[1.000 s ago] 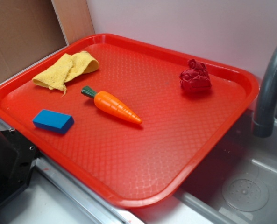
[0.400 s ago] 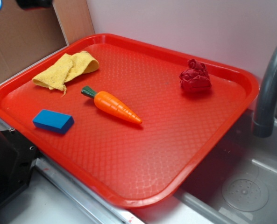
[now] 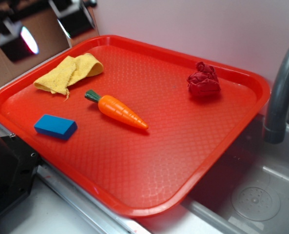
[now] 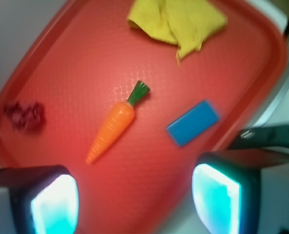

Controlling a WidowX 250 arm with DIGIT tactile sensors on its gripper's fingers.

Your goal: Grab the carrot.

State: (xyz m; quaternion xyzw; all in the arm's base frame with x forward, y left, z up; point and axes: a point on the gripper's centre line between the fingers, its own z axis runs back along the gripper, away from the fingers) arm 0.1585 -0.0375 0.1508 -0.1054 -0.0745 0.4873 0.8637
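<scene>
From the outside view, the carrot [image 3: 116,109] lies on the red tray [image 3: 134,165], between the blue block [image 3: 55,126] and the red ball [image 3: 203,80]. The claw [image 3: 42,24] is high at the top left, blurry.

In the wrist view, the claw [image 4: 134,197] is wide apart, holding nothing, with the carrot [image 4: 114,125] far below.

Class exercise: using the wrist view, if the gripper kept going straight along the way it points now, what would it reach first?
Probably bare tray, just beside the carrot. The open gripper frames that patch, with the carrot slightly left of centre, the blue block to the right. Depth is unclear, so this is a guess.
</scene>
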